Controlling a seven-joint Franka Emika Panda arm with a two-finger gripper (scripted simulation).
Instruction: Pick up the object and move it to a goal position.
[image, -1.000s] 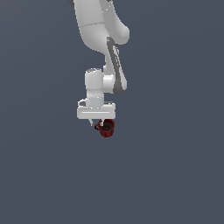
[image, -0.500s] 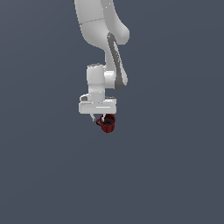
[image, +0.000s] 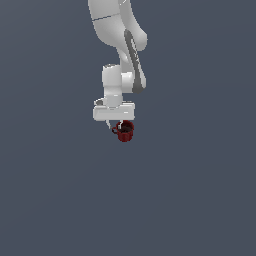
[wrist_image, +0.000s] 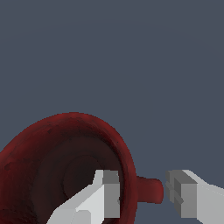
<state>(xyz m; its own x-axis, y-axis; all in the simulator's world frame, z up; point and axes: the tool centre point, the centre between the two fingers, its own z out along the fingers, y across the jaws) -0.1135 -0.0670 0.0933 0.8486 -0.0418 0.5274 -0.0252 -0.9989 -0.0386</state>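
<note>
— Hanging just under the gripper (image: 120, 125), is that the mug (image: 125, 131)?

— Yes. It is a small dark red mug with a dark inside, and in the exterior view it sits at about five o'clock from the white hand block, touching the underside of the fingers. Nothing shows beneath it; the background all round is plain grey-blue.

— How does the wrist view show the hold?

— There the mug (wrist_image: 57, 166) fills the lower part of the picture, its mouth facing the camera. One finger (wrist_image: 105, 192) reaches inside the cup, against the inner face of the wall. The other finger (wrist_image: 183, 192) stands outside, at three o'clock from the first, and a visible gap lies between it and the small handle stub (wrist_image: 151, 190).

— So is the pincer closed on the wall?

— I cannot tell. The jaws are only partly apart, the rim and the handle lie between them, the inner pad looks to be in contact, but the outer pad appears clear of the handle.

— And the arm's pose?

— In the exterior view the white Panda arm (image: 117, 30) comes down from twelve o'clock, bends at a grey-sided joint, and ends with the wrist pointing straight down, the hand block level across.
</note>
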